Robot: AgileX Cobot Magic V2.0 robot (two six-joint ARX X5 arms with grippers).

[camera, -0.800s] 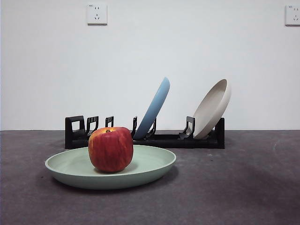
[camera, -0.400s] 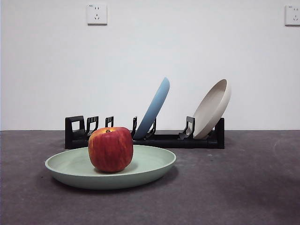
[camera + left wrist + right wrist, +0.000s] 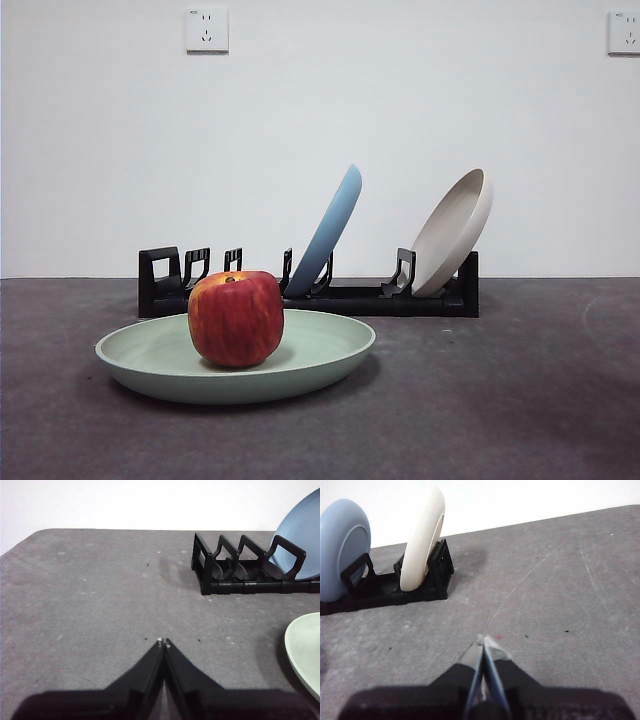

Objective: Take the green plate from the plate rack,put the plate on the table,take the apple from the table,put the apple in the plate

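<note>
1 apple (image 3: 236, 318) on 1 green plate (image 3: 320, 350); 2 other plates (image 3: 330, 232) in rack (image 3: 350, 298).

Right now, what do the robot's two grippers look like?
Only the wrist views show them. The left gripper has two matte black jaws tapering to a sharp point, with tiny pale specks at the tips. The right gripper is black too, but its jaws turn greyish and slightly shiny toward the tips. No cables or markings show.
</note>
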